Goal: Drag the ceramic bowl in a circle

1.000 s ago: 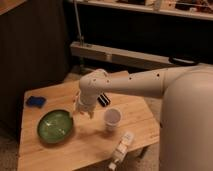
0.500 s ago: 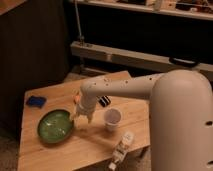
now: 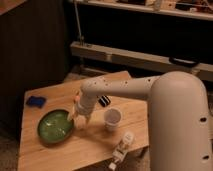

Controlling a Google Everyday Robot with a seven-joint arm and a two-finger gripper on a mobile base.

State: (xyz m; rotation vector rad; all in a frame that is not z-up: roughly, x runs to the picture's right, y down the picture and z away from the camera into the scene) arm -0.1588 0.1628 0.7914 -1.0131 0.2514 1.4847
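Observation:
The ceramic bowl (image 3: pixel 55 126) is wide, shallow, glossy green, and sits on the wooden table (image 3: pixel 90 145) at the front left. My gripper (image 3: pixel 75 120) hangs from the white arm and points down at the bowl's right rim, touching or just inside it. The small white cup (image 3: pixel 112 119) stands to the right of the gripper, apart from the bowl.
A blue object (image 3: pixel 35 101) lies at the table's left back. A small black-and-white item (image 3: pixel 104 100) lies behind the cup. A white bottle (image 3: pixel 121 148) lies near the table's front right edge. A dark cabinet and a metal rail stand behind the table.
The arm has lowered, bringing my gripper closer to the bowl's right rim. The bowl and cup have not visibly moved.

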